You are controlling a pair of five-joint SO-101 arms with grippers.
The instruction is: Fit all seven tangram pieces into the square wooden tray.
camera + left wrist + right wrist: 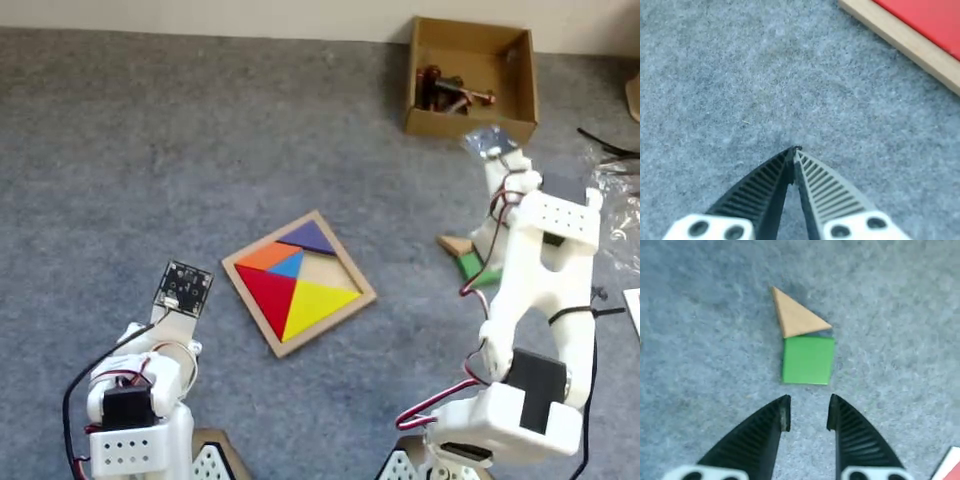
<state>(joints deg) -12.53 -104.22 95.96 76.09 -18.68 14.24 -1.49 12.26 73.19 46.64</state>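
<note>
Now the right gripper [807, 412] hangs a little bit open, close to the green square wooden piece [808, 360]. That piece touches the tan wooden triangle [796, 317]. The left gripper [794, 152] is pinched together over the grey carpet [715, 75], beside the square wooden tray [248, 305] holding five coloured pieces [315, 300]. A brown cardboard box [470, 127] sits far back.

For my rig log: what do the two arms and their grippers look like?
The left arm and right arm are white with black motors and red-and-black cables. The left gripper has one black and one grey ribbed finger; the right gripper has two black ones.
</note>
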